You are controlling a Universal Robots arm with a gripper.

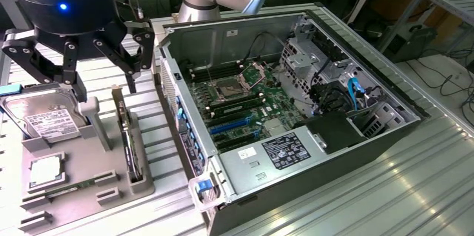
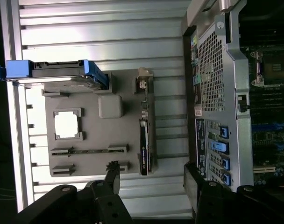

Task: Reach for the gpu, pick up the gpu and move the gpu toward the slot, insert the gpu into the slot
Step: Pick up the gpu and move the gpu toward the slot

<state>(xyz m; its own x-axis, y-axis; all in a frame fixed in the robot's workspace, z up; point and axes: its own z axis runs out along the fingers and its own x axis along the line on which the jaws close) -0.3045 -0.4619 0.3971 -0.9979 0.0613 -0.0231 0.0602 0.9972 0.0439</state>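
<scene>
The open computer case (image 1: 222, 36) lies on the exterior view's right, its blue slot (image 1: 230, 125) unfilled. Beside it, a gray holder tray (image 1: 89, 161) carries the parts. The gripper (image 1: 105, 90) hangs over the tray, spread wide and grasping nothing, so I judge this to be the reach. The hard drive (image 1: 48, 119) crowds one flank. The gpu (image 1: 133, 150) stands edge-on in its tray groove. Gripping it calls for straddling that thin edge squarely.
</scene>
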